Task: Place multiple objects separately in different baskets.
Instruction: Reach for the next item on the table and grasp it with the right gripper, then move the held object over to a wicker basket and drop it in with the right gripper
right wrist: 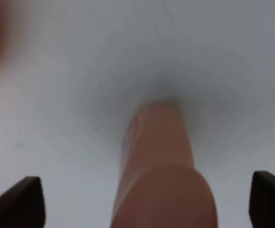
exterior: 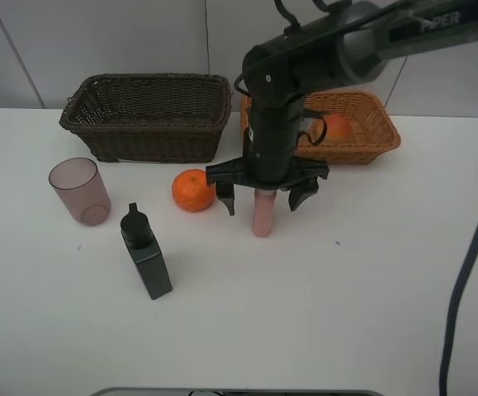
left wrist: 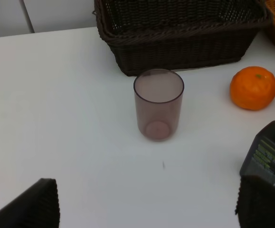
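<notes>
Four loose items: cup (exterior: 80, 191), black bottle (exterior: 146, 252), orange (exterior: 193, 190) and pink bottle (exterior: 262, 219) stand on the counter (exterior: 346, 313).
Bottle position: the pink bottle is upright mid-counter, just right of the orange.
Handling: expect it light, stiff, smooth and tippy; you should pinch its upper body squarely.
Right pincer (exterior: 262, 202): fingers apart, straddling the pink bottle from above, one each side, not touching.
Left pincer (left wrist: 146, 209): fingers wide apart, empty.

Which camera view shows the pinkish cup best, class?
The left wrist view: the cup stands whole, upright and central. The exterior high view shows it whole but smaller; the right wrist view lacks it.
</notes>
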### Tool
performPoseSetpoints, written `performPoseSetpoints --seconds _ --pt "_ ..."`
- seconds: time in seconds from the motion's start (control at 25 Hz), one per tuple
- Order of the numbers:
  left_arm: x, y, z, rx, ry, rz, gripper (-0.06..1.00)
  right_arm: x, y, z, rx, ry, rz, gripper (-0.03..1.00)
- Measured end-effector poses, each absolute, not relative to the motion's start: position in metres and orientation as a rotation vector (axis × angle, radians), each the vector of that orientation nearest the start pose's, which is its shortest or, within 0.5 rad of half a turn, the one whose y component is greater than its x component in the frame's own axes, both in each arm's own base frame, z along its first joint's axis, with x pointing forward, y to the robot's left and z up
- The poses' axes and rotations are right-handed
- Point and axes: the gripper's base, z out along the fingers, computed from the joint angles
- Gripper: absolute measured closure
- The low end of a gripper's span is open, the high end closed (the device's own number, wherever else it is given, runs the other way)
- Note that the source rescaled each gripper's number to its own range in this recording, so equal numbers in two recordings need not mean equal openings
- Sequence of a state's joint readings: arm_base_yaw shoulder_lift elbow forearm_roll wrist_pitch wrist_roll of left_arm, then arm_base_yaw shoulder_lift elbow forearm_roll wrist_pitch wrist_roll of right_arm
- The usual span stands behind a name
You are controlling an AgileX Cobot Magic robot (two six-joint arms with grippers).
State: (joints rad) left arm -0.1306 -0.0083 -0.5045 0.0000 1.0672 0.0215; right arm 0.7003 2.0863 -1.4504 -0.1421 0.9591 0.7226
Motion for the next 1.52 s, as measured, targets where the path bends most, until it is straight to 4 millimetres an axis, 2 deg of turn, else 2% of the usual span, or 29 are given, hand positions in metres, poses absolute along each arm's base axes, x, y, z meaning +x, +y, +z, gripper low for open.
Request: performPoseSetpoints --seconds 0.04,0.12,0.2,0.24,1.28,1.4,1.52 --pt "-0.007 0.001 0.278 0.155 2.033 -0.068 -0.02 0.316 0.252 0.147 -0.085 3.014 -0.075 0.28" --pt "-0.007 0.001 0.278 0.155 2.033 -0.068 -0.02 0.316 0.252 0.147 -0.087 3.012 -0.076 0.56" --pt "-0.007 0.001 0.278 0.155 2.033 -0.068 -0.02 0.316 0.252 0.148 -0.087 3.011 -0.077 0.9" --pt "-0.007 0.001 0.278 0.155 2.033 -0.068 -0.02 0.316 0.252 0.147 -0.086 3.011 -0.074 0.97" --pt "-0.007 0.001 0.278 0.155 2.033 -0.068 -0.02 0.316 0.253 0.148 -0.095 3.006 -0.069 0.96" --pt "-0.007 0.001 0.278 0.155 2.033 -0.068 -0.02 0.316 0.252 0.154 -0.128 2.993 -0.056 0.96" --pt "-0.007 0.001 0.278 0.155 2.033 -0.068 -0.02 0.319 0.255 0.176 -0.19 2.942 -0.007 0.96"
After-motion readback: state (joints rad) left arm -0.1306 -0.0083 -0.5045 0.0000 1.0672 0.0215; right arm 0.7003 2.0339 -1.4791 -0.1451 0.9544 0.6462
